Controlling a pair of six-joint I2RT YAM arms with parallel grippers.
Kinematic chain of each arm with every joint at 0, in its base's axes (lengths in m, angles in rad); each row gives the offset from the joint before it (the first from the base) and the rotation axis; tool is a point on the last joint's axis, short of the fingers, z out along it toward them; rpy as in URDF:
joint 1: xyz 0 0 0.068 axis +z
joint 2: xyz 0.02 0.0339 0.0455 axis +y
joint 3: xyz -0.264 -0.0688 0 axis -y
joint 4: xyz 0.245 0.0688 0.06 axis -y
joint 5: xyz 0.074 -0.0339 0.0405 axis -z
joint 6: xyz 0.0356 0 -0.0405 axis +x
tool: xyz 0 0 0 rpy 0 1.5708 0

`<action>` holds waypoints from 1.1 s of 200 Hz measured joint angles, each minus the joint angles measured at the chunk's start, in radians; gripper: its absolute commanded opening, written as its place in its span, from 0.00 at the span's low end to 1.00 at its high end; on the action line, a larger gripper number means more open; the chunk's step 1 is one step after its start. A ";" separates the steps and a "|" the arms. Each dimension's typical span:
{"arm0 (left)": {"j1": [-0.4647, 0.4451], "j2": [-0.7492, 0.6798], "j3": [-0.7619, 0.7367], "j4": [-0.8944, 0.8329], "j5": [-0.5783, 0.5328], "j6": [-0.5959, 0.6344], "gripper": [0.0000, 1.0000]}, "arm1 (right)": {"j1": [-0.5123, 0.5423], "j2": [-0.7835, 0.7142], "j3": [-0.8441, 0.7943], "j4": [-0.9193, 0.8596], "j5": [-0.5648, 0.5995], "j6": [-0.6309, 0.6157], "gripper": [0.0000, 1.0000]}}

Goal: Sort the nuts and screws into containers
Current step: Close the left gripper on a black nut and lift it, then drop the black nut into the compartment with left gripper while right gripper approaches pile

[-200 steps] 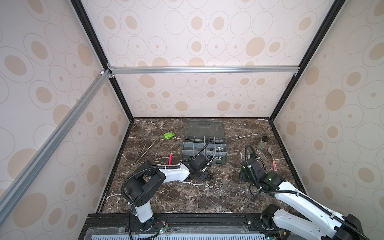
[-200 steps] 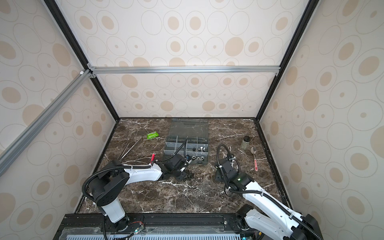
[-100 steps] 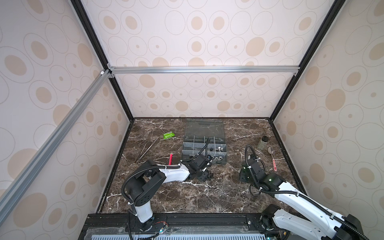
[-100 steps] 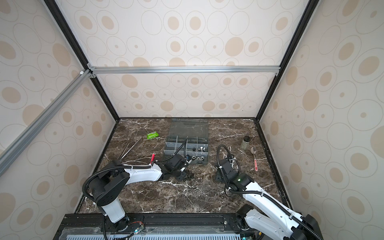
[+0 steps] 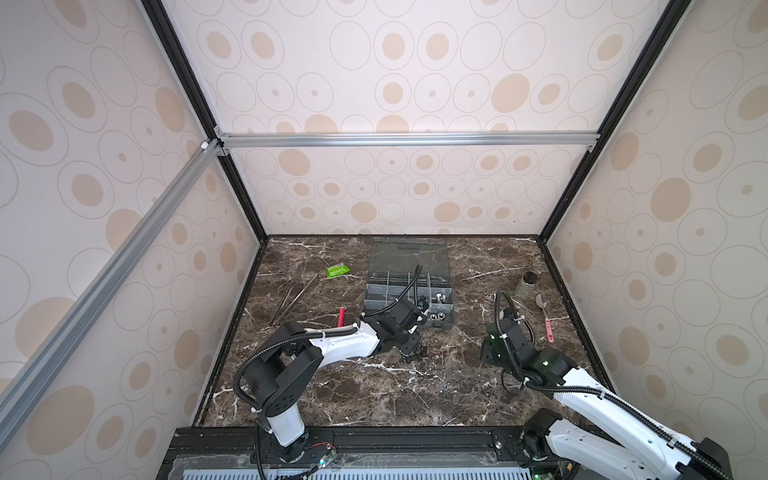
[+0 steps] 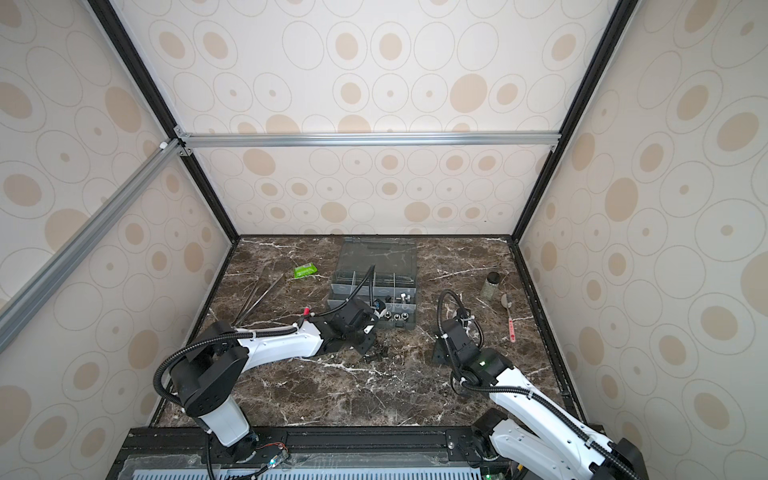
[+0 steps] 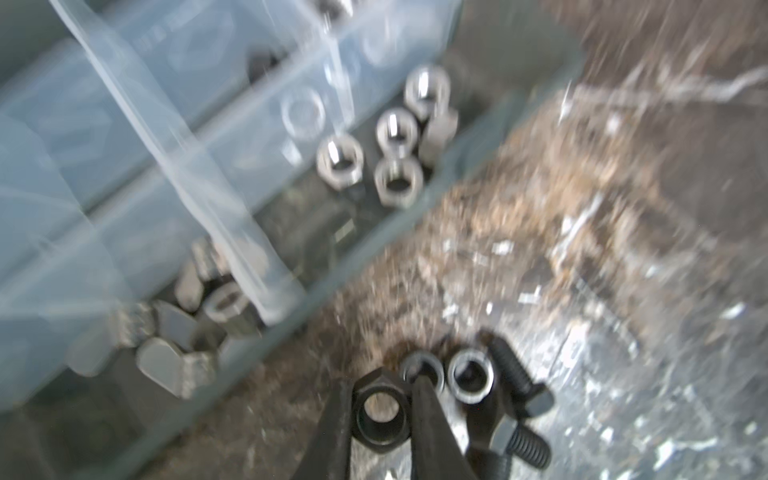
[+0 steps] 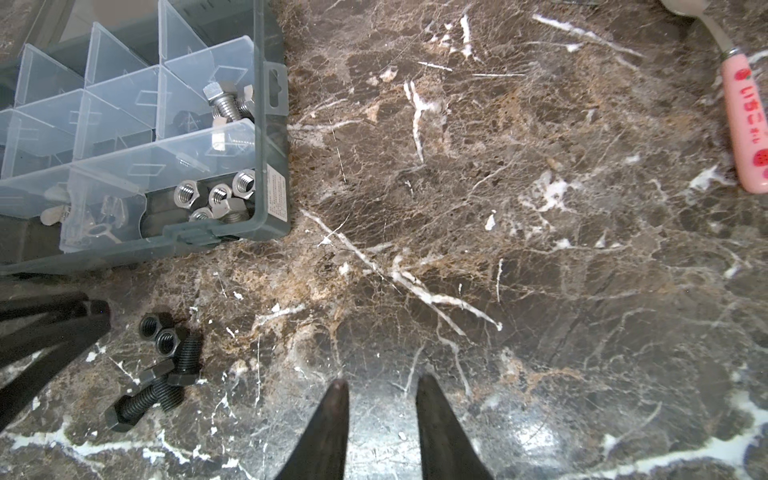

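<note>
Nuts and screws, all black, lie in a small heap on the table (image 8: pixel 540 291) just in front of the box (image 8: pixel 208 241), near its front wall. The left gripper (image 7: pixel 380 395) is lifted beside that heap, with a black nut (image 7: pixel 379 419) held between the tips. Near that grip are two loose black nuts (image 7: pixel 471 376). The nearer one lies on the table below the held nut, and one fingertip overlaps it in the blurred left wrist view. Three black screws (image 8: pixel 145 399) lie just past them, crossing each other.

Inside the box, the front corner compartment holds silver nuts (image 8: pixel 216 195). The compartment beside it holds wedge nuts (image 7: pixel 174 332), and the one behind the corner holds silver screws (image 8: pixel 226 104).

The right gripper (image 8: pixel 380 399) sits over bare marble well to the right of the box, fingers spread with nothing between them.

Left of the box lie tweezers (image 5: pixel 291 299), a green packet (image 5: pixel 336 271) and a red stick (image 5: pixel 341 316). Right of it stand a jar (image 5: pixel 527 284) and a pink-handled spoon (image 8: pixel 744 129), all well clear of the heap.
</note>
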 measured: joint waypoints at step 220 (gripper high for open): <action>0.153 0.304 0.439 0.014 0.055 -0.023 0.38 | 0.000 0.063 0.021 0.020 0.024 -0.054 0.33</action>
